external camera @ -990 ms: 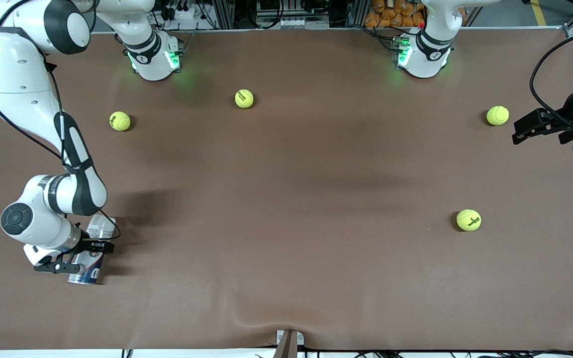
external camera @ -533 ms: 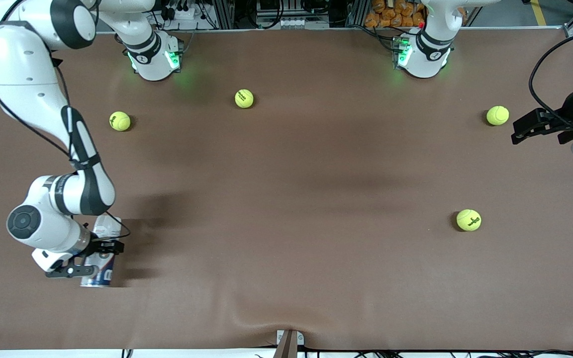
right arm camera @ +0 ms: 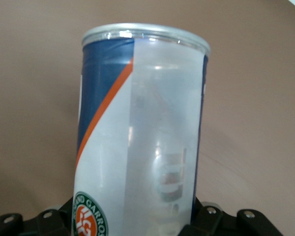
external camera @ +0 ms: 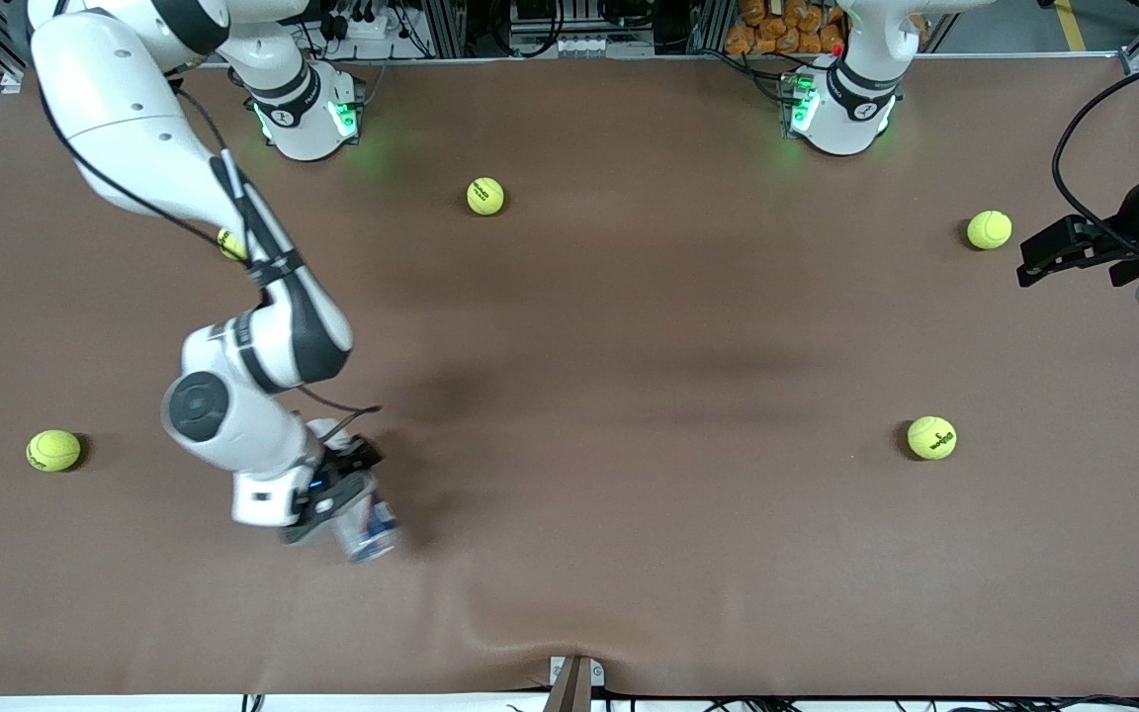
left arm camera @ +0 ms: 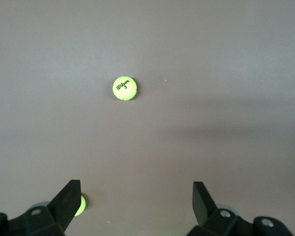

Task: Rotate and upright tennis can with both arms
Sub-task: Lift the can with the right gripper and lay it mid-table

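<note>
The right end effector (external camera: 337, 494) clamps the tennis can (external camera: 368, 524), its long axis tilted; the left end effector (external camera: 1074, 252), wide open, waits well apart.

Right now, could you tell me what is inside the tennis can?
Through the clear strip of the tennis can held by the right gripper, no balls show; the label covers the rest.

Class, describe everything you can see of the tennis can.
The tennis can is a slim clear-plastic cylinder with a silvery rim and a navy, white and orange label bearing a round emblem. It looks empty. The right gripper is shut on it, holding it tilted low over the brown table, toward the right arm's end.
</note>
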Controlling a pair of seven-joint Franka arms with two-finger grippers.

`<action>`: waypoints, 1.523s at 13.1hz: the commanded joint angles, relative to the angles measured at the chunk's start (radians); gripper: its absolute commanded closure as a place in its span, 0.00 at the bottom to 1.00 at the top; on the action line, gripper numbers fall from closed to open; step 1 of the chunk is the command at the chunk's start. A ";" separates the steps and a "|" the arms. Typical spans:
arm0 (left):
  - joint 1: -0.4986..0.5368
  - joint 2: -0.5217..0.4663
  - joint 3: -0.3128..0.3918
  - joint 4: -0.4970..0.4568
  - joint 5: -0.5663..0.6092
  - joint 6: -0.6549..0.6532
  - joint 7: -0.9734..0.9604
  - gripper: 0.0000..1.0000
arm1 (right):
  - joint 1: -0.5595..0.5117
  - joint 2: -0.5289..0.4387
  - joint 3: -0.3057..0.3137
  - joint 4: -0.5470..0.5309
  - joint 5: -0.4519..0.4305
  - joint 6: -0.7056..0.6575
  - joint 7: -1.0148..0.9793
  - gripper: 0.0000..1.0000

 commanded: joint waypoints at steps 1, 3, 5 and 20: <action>0.005 0.001 -0.001 0.004 0.000 -0.014 0.017 0.00 | 0.016 -0.007 0.091 -0.015 -0.012 0.003 -0.092 0.25; 0.008 0.001 -0.001 0.003 0.000 -0.014 0.015 0.00 | 0.126 -0.005 0.091 -0.015 -0.065 0.020 -0.147 0.25; 0.006 0.003 -0.001 0.003 0.002 -0.018 0.015 0.00 | 0.195 0.012 0.090 -0.021 -0.153 0.047 -0.195 0.25; -0.012 0.084 -0.001 0.007 0.003 -0.054 0.011 0.00 | 0.551 0.061 -0.182 -0.022 -0.346 0.101 -0.181 0.00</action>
